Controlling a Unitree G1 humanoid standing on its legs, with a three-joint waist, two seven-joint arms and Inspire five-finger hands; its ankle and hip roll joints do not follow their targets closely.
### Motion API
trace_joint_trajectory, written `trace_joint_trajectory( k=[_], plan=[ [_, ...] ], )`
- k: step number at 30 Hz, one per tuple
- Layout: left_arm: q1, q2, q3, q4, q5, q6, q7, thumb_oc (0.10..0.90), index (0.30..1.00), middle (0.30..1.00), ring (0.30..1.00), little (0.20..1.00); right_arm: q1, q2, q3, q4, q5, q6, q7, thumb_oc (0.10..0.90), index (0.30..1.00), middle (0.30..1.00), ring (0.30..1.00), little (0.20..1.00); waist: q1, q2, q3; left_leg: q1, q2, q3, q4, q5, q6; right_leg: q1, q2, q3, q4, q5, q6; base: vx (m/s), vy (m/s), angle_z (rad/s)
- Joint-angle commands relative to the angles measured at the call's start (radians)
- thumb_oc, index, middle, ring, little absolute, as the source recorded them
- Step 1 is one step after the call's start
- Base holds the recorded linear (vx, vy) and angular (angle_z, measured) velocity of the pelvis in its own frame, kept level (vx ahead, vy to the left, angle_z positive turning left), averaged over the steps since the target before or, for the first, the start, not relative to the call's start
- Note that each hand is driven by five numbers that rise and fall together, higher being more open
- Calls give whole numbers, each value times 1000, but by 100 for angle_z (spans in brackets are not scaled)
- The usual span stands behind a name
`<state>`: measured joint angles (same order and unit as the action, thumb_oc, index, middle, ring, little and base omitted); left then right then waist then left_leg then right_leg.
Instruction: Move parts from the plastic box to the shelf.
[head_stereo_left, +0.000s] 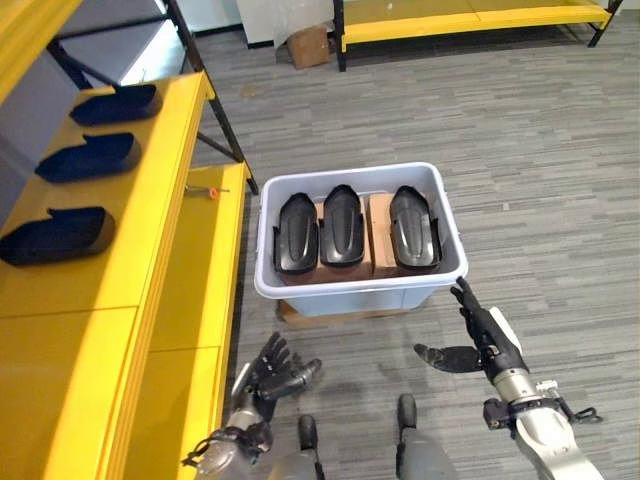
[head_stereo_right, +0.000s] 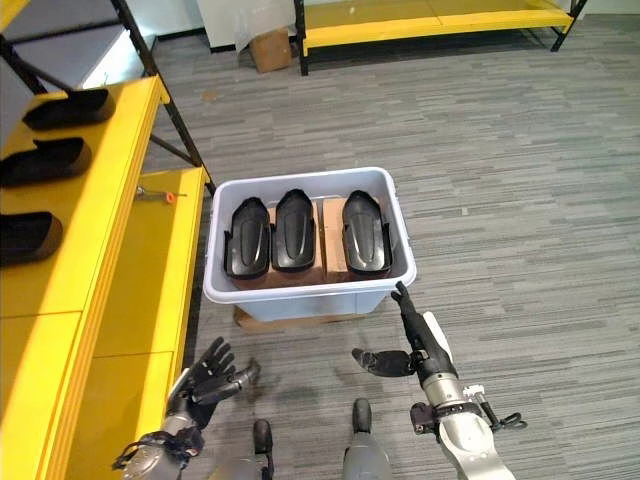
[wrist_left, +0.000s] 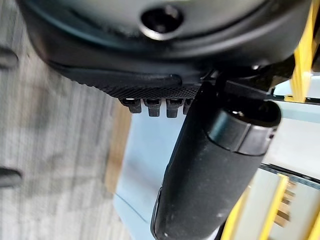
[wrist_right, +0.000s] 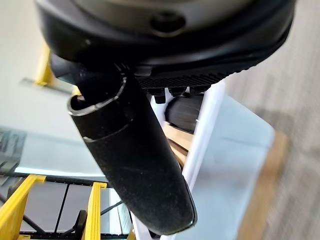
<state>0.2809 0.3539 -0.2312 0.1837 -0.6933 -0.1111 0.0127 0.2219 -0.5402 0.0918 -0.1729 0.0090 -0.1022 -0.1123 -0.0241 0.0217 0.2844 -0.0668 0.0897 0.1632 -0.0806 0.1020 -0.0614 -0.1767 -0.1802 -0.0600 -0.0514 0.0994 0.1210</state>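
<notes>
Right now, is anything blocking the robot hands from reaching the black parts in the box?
Nothing visible. Both the left robot hand and right robot hand hover open, short of the plastic box; its near wall stands between them and the three parts, but the top is open.

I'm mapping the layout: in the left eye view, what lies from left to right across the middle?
Yellow shelf with dark parts → plastic box → left black part → middle black part → right black part → grey carpet floor.

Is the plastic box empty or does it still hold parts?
Not empty: the plastic box holds three black parts side by side.
</notes>
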Motion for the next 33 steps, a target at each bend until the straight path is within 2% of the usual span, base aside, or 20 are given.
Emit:
trace_joint_trajectory(
  k=[1, 3, 5, 10, 15, 19, 22, 25, 26, 33],
  plan=[
    [-58, 29, 12, -96, 22, -88, -19, 900, 1000, 1000, 1000, 1000, -150, -74, -94, -159, -172, -118, -98, 900, 1000, 1000, 1000, 1000, 3, -36, -4, -8, 34, -21, 35, -25, -16, 137, -38, -15, 8, -52, 38, -35, 54, 1],
    [-82, 37, 3, -104, 22, -92, -11, 900, 1000, 1000, 1000, 1000, -210, -112, -108, -193, -257, -108, -138, 900, 1000, 1000, 1000, 1000, 4, -43, 20, -41, 30, -23, 44, -25, -15, 106, -45, -13, 5, -39, 41, -50, 30, 12],
    [-90, 40, 1, -107, 25, -95, -5, 900, 1000, 1000, 1000, 1000, -232, -128, -117, -206, -289, -105, -158, 900, 1000, 1000, 1000, 1000, 5, -45, 29, -54, 28, -25, 47, -25, -15, 94, -45, -14, 4, -35, 41, -42, 4, 7],
    [-137, 48, -14, -112, 32, -99, 19, 900, 1000, 1000, 1000, 1000, -385, -195, -107, -154, -417, -46, -233, 900, 1000, 1000, 1000, 1000, 18, -49, 68, -107, 27, -35, 55, -19, -15, 46, -48, -15, 3, -19, 44, -40, -1, 1],
    [-182, 46, -20, -110, 35, -101, 49, 900, 1000, 1000, 1000, 1000, -600, -243, -36, -57, -493, 21, -281, 900, 1000, 1000, 1000, 1000, 40, -44, 104, -142, 30, -39, 47, -2, -21, 1, -44, -14, 3, -6, 40, -5, -2, -1],
    [-194, 43, -18, -113, 37, -104, 59, 900, 1000, 1000, 1000, 1000, -668, -247, -10, -26, -513, 38, -302, 900, 1000, 1000, 1000, 1000, 43, -43, 116, -149, 33, -39, 40, 4, -23, -10, -42, -13, 0, -1, 40, -8, -6, -3],
    [-211, 35, -30, -108, 36, -101, 72, 900, 1000, 1000, 1000, 1000, -795, -254, 29, 32, -540, 85, -316, 900, 1000, 1000, 1000, 1000, 56, -40, 140, -163, 38, -43, 26, 19, -29, -29, -38, -16, -2, 5, 37, -10, -10, 0],
    [-213, 33, -27, -107, 36, -101, 72, 900, 1000, 1000, 1000, 1000, -805, -255, 36, 38, -539, 84, -318, 900, 1000, 1000, 1000, 1000, 53, -39, 142, -164, 39, -44, 25, 19, -30, -31, -37, -16, -1, 5, 36, 0, 0, 0],
    [-223, 31, -32, -104, 31, -105, 77, 900, 1000, 1000, 1000, 1000, -876, -258, 53, 98, -527, 101, -338, 900, 1000, 1000, 1000, 1000, 60, -40, 152, -171, 40, -44, 22, 23, -32, -39, -35, -17, -3, 6, 35, 0, 0, 0],
    [-237, 25, -36, -96, 25, -115, 89, 900, 1000, 1000, 1000, 1000, -948, -256, 78, 204, -509, 126, -362, 900, 1000, 1000, 1000, 1000, 72, -34, 170, -189, 43, -52, 25, 26, -33, -51, -35, -21, 0, 2, 30, 0, 0, 0]
  ],
)
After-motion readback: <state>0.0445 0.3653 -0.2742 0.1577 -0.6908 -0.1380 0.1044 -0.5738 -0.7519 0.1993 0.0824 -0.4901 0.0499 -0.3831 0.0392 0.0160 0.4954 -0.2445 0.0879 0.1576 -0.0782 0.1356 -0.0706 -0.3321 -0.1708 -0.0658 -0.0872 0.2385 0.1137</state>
